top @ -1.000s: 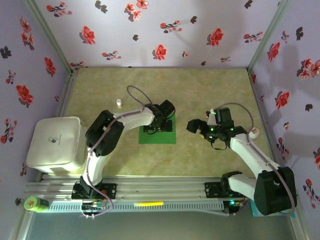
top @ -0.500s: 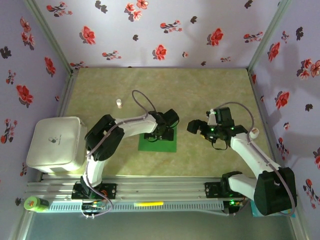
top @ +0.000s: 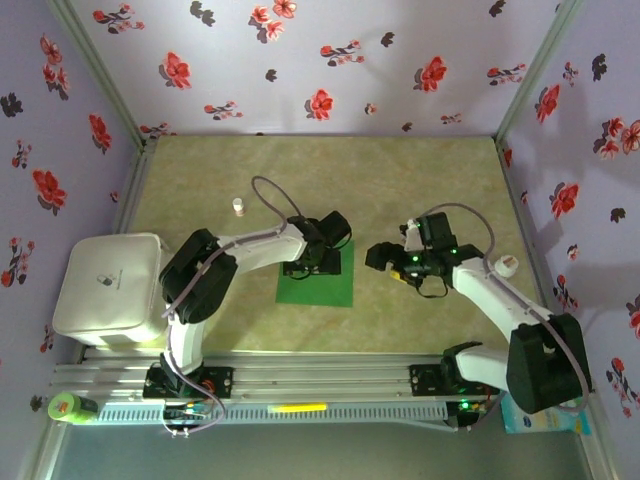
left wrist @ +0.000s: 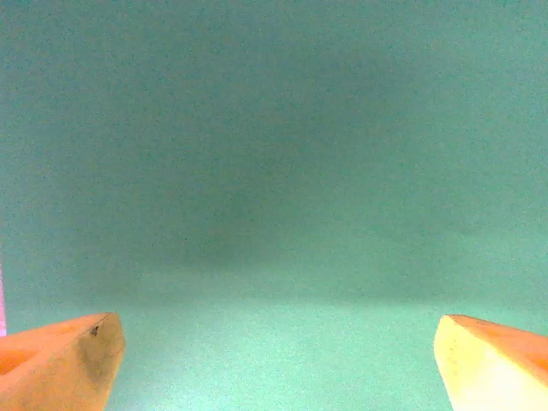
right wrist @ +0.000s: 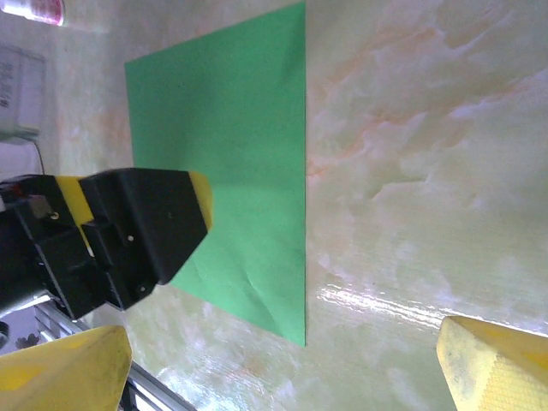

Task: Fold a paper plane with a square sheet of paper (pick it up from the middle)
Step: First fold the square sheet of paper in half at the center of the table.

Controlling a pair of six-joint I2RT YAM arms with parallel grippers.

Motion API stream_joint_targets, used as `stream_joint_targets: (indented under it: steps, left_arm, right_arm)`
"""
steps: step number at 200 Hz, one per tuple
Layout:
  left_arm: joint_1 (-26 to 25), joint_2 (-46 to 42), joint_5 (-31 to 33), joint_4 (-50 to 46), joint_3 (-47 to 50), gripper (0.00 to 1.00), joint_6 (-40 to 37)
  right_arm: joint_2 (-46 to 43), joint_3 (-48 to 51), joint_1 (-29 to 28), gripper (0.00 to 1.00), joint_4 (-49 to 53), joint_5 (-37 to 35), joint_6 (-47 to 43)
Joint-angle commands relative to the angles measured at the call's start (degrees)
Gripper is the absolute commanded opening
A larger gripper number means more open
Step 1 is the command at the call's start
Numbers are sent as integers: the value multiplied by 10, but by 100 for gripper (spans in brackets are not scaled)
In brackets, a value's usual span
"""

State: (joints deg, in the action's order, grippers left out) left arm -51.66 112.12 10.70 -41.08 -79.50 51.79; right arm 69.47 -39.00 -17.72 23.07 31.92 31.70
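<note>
Starting at the near edge, a metal rail (top: 330,372) is seen with both arm bases bolted to it, and a small green object (top: 62,407) is lying at its left end. A white box (top: 110,290) is set just beyond, on the left side of the table (top: 430,180). The square sheet of paper (top: 325,288) is laid flat and unfolded on the marbled surface, near the middle and slightly left of centre, between the two arms. The left gripper (left wrist: 274,360) is held low over the far part of the sheet, pointed down at it. Its fingertips (left wrist: 60,364) are spread wide, with nothing but green paper seen between them, and whether they touch the paper cannot be told. The right gripper (right wrist: 282,347) is held beside the sheet's right edge, over bare table, and is aimed toward the left one. Its fingers (right wrist: 492,364) are likewise spread wide and nothing is held. From the right wrist, the black body and one yellow fingertip of the left gripper are seen above the green sheet. Farther back, a tiny white bottle (top: 238,206) is stood upright, well apart from the paper. The table is closed in by lilac walls (top: 300,60) printed with red and dark flowers.
</note>
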Motion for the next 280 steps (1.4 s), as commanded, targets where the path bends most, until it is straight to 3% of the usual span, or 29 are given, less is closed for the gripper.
stream_joint_targets:
  steps: [1,75,119,280]
  left_arm:
    - [9,0,-12,-23,-28,93,8]
    - [9,35,-29,-37,-57,91,9]
    - [9,62,-27,-52,-69,91,7]
    - [6,109,-59,-13,-22,89,2]
  right_arm:
    - [11,-18,-9,93,8,-8,2]
    - [33,-29,-16,93,29,-12,-16]
    - [31,-29,-16,99,35,-13,-25]
    - [32,-23,-16,99,39,-23,-27]
